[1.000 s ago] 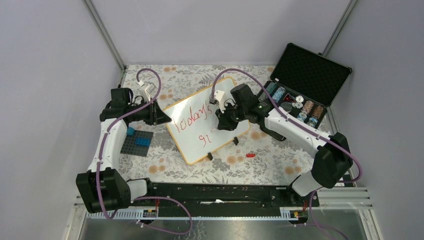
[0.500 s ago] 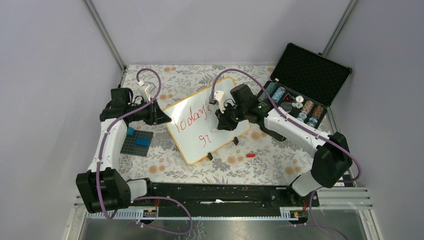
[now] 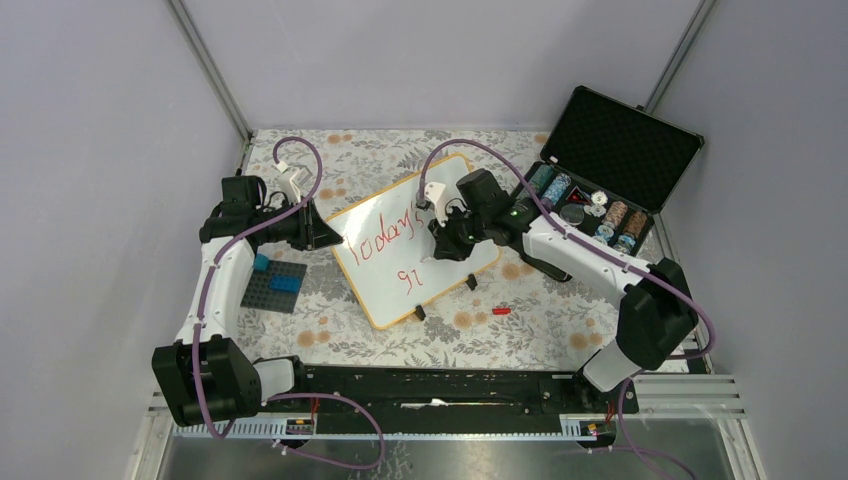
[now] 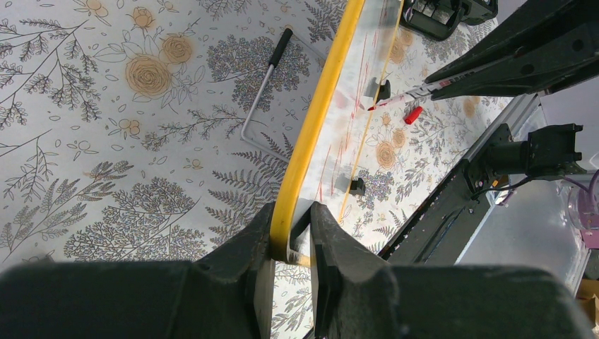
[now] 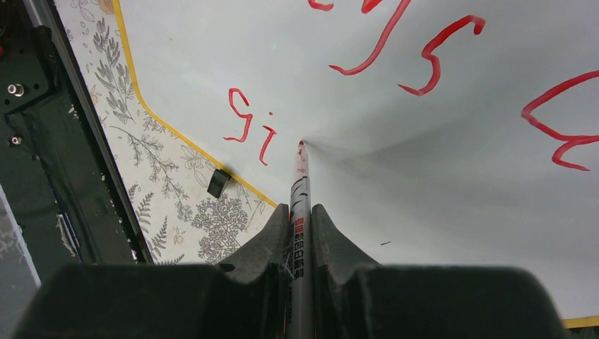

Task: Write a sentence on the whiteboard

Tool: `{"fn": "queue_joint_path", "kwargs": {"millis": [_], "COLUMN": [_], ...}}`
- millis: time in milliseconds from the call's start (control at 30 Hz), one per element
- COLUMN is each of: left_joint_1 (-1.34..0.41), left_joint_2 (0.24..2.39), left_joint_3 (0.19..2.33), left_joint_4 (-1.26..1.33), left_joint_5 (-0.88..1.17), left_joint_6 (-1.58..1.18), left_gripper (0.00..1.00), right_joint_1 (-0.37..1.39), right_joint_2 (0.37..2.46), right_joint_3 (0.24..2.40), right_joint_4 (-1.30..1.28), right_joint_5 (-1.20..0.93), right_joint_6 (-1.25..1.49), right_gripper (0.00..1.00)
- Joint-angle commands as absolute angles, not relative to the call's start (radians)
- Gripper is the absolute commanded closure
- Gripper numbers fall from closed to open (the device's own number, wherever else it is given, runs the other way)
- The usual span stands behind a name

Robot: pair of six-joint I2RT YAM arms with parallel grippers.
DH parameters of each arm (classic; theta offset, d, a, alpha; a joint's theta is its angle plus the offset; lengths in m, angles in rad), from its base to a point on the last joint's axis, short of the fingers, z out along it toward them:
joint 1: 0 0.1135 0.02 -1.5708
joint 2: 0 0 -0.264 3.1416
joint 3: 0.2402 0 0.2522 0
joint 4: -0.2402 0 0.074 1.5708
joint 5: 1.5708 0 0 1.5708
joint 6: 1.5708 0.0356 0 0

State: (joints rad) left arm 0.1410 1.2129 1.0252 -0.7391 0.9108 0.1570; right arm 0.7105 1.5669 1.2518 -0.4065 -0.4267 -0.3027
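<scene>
Clamping the left corner of the whiteboard [image 3: 455, 185], the left gripper [image 4: 291, 233] is serving as a brace. Its fingers are pinching the yellow rim with only the rim's thickness between them. This hold is probably preventing the board from sliding under pen pressure.

The right gripper [image 5: 300, 212] is gripping a red marker [image 5: 300, 185], with its fingers closed tightly on the barrel. The barrel is running out between the fingers, and its tip is touching the white surface just right of the lower line of writing. Holding the marker along the gripper's axis is likely giving the arm direct control of the stroke.

The whiteboard is sitting mid-table on the floral cloth [image 3: 340, 160], turned at an angle between the two arms. A black case [image 3: 620, 150] is lying open to its far right, and a small red cap [image 3: 501, 311] is resting on the cloth just off the board's near right edge.

The sentence [image 3: 395, 238] is showing as thin red cursive in two lines: an upper word reading roughly "Today's" and a lower word reading "gi". The writing is therefore judged unfinished.
</scene>
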Motion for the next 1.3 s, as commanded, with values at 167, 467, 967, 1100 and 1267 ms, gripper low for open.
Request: {"fn": "queue_joint_path", "kwargs": {"millis": [167,467,967,1100,1267], "left_joint_1": [0.127,0.127,0.127,0.127,0.127], "left_joint_2": [1.221,1.226,1.229,1.229,1.229], "left_joint_3": [1.020,1.022,1.023,1.022,1.023], "left_joint_4": [-0.718,-0.718,-0.718,-0.718,-0.718], "left_joint_5": [0.846,0.846,0.844,0.844,0.845], "left_joint_6": [0.200,0.198,0.198,0.198,0.198], "left_gripper": [0.95,0.95,0.95,0.95,0.95], "right_joint_1": [0.710,0.714,0.733,0.733,0.732], "right_joint_2": [1.592,1.598,1.591,1.587,1.582], "right_joint_3": [1.293,1.288,1.237,1.218,1.192], "right_joint_4": [-0.384,-0.374,-0.375,-0.375,-0.374], "right_joint_5": [-0.417,-0.433,-0.427,-0.422,-0.420], "right_joint_6": [-0.310,-0.308,-0.327,-0.332,-0.334], "right_gripper": [1.00,1.00,1.00,1.00,1.00]}}
